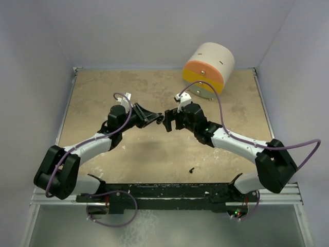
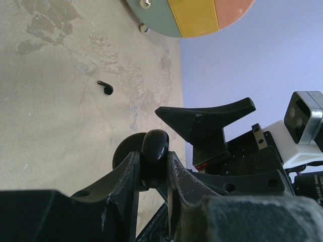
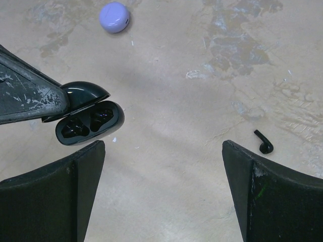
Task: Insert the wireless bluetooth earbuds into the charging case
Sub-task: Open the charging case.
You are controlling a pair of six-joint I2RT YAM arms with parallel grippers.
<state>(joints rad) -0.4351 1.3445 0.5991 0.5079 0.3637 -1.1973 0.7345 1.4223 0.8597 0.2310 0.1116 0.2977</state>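
Observation:
My left gripper point(image 1: 157, 119) point(image 2: 153, 156) is shut on the black charging case point(image 3: 90, 121) point(image 2: 154, 150) and holds it above the middle of the table. The lid stands open, and the case's two dark wells face the right wrist camera. My right gripper point(image 1: 168, 123) point(image 3: 162, 146) hangs just right of the case, open wide with nothing between its fingers. Its left finger point(image 3: 60, 196) is close beneath the case. One black earbud point(image 1: 191, 169) point(image 2: 105, 87) point(image 3: 263, 142) lies loose on the table, near the front edge, apart from both grippers.
A cream cylinder with an orange and yellow face point(image 1: 208, 67) point(image 2: 197, 15) lies at the back right of the table. A lilac round puck point(image 3: 115, 16) rests on the table beyond the case. Pale walls close in the table point(image 1: 103, 92) on three sides.

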